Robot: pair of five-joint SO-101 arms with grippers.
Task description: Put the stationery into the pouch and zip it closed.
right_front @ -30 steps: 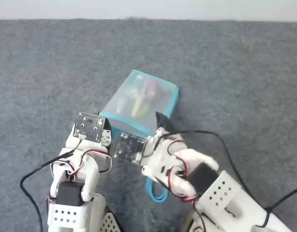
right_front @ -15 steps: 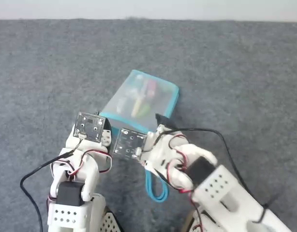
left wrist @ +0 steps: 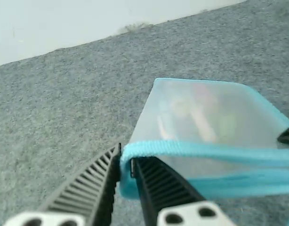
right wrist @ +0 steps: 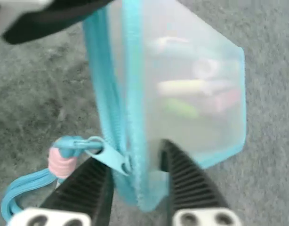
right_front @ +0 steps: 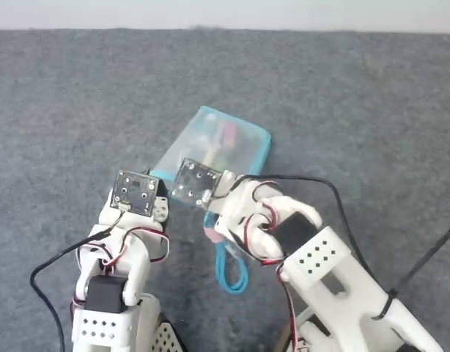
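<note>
In the high view the frosted pouch (right_front: 223, 144) lies on the grey bench (right_front: 357, 95), the stationery (right_front: 219, 139) showing through it as coloured shapes. Both arms meet at its near edge, and a blue cord loop (right_front: 231, 270) trails toward the right arm.

In the left wrist view the left tool (left wrist: 126, 160) is clamped on a corner of the pouch's blue zip edge (left wrist: 196, 149) (jaws nearly together, the tape pinched between).

In the right wrist view the right tool (right wrist: 135, 157) straddles the zip edge, one finger pressed against each side. The zip pull (right wrist: 110, 158) lies against one finger, a pink bead (right wrist: 59, 162) just beside it.
</note>
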